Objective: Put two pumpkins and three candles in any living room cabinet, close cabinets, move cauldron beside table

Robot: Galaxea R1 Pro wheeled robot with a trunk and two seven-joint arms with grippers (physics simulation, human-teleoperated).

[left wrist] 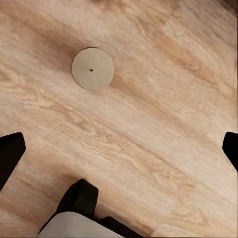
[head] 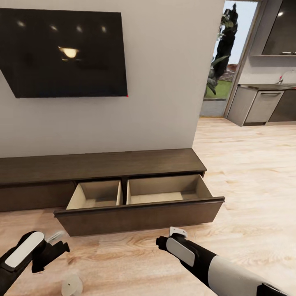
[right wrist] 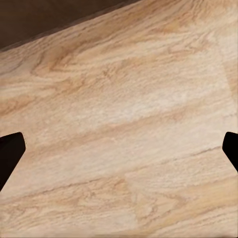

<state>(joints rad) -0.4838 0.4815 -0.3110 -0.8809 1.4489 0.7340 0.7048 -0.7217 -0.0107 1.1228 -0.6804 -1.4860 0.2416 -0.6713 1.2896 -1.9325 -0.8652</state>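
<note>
A candle (head: 72,285) stands upright on the wood floor (head: 246,172), just in front of the robot and a little way out from the cabinet (head: 102,166). In the left wrist view the candle (left wrist: 92,68) appears from above as a pale disc with a dark wick dot, lying ahead of the fingertips and not between them. The left end effector (head: 55,246) hangs over the floor beside and above the candle, its fingers (left wrist: 10,153) spread wide with nothing in them. The right end effector (head: 164,242) hovers low before the drawer (head: 139,213), also spread and empty, with bare floor under it (right wrist: 119,129).

The drawer is pulled out, and both its compartments look empty; no pumpkin, cauldron or other candle appears.

The step in hand seems to be picking up this candle with the left arm, so the task is likely at an early stage. The next move calls for bringing the left end effector over the candle until the candle sits centred between the fingers, lowering, then closing on its sides. The candle is short and stubby, so the fingers must come close to the floor; an off-centre approach could tip or roll it. After that comes a lift over the drawer front and a release inside.
</note>
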